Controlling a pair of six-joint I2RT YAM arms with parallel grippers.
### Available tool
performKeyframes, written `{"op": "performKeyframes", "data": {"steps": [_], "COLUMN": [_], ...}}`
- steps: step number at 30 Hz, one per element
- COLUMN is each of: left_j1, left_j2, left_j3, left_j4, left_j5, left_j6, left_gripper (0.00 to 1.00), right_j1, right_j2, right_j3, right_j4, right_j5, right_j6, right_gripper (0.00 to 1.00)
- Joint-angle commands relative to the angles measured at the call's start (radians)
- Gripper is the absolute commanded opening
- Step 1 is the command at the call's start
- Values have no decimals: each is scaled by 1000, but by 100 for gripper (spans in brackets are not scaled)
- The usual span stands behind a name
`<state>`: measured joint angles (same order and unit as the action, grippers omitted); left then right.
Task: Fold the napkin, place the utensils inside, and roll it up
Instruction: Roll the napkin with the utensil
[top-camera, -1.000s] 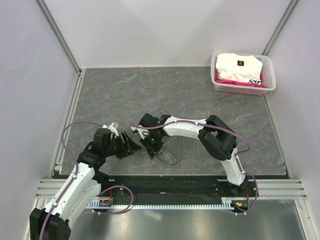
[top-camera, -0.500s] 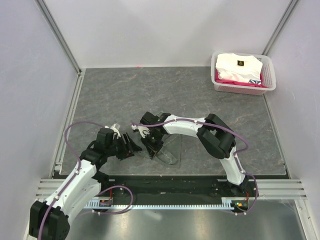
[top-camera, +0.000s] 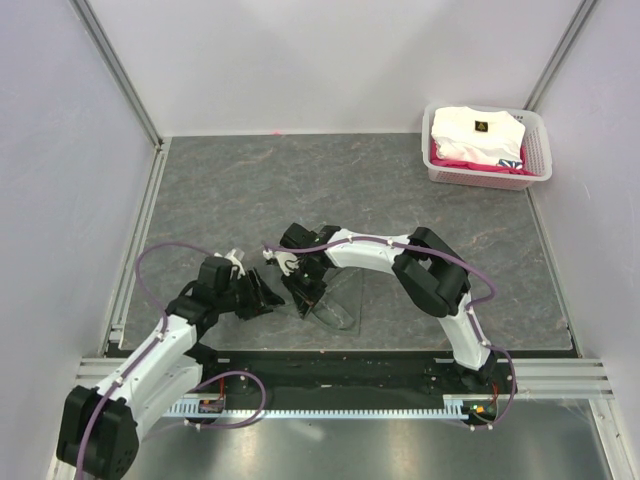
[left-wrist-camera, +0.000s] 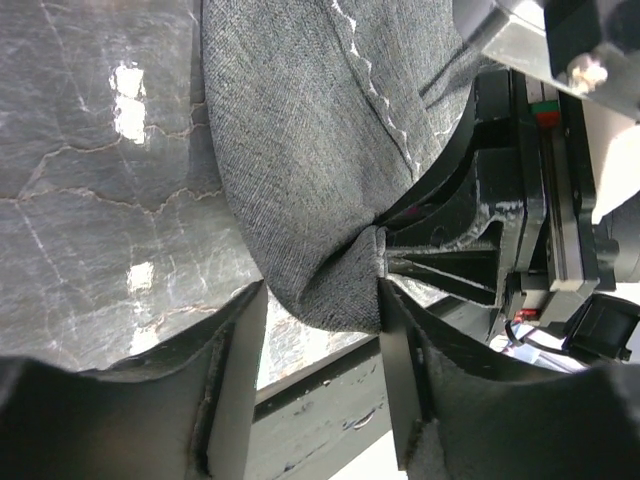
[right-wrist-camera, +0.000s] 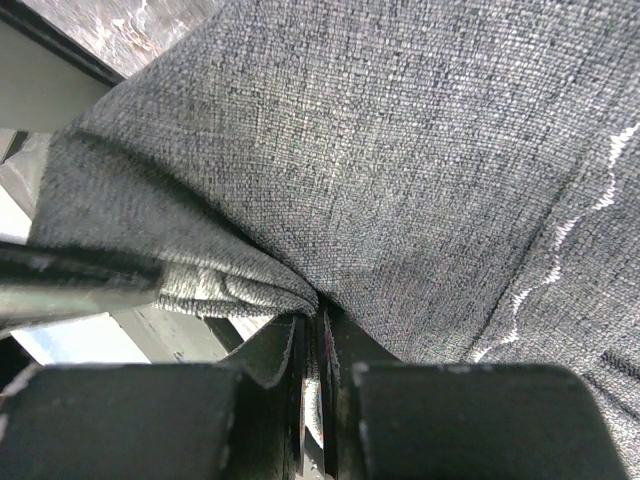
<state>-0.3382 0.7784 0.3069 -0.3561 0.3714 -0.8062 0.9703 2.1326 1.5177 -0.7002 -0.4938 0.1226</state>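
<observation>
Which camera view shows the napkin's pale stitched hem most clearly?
The left wrist view: the napkin fills the frame's middle and its wavy hem runs a long way down the cloth. The right wrist view catches only a short stretch of hem at its right edge. From the top view the napkin is small, the hem indistinct.

- Top view, lower centre: you get only part of the napkin (top-camera: 340, 305). The right gripper (top-camera: 303, 293) and its arm cover the rest.
- Left wrist: cloth cut off by the top edge. The left gripper (left-wrist-camera: 318, 310) fingers are a dark blur along the bottom.
- Right wrist: cloth overruns the top and right edges.
- Top view, upper right: the white garment (top-camera: 475, 135) hides most of the pink cloth (top-camera: 440, 158).
</observation>
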Motion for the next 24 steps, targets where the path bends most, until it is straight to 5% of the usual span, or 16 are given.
{"op": "performKeyframes", "data": {"steps": [1,9,13,24], "left_j1": [-5,-5,-4,-2], "left_j2": [27,38,41,104], "left_j3": [-2,1,12,89], "left_j4": [58,39,17,-67], "left_j5": [-5,-37,-52,-84], "left_j6": [9,-13,-21,-22], "left_gripper": [50,20,3,2], "right_j1": [8,5,-1,-2], "right_j2": [93,79,26,-296], "right_j3": [-28,-30,-63,-301], "right_j4": [11,14,39,218], "right_j5": [106,115,152,264], "right_j6": [-46,-46,-35,12], "right_gripper": [4,7,18,60]}}
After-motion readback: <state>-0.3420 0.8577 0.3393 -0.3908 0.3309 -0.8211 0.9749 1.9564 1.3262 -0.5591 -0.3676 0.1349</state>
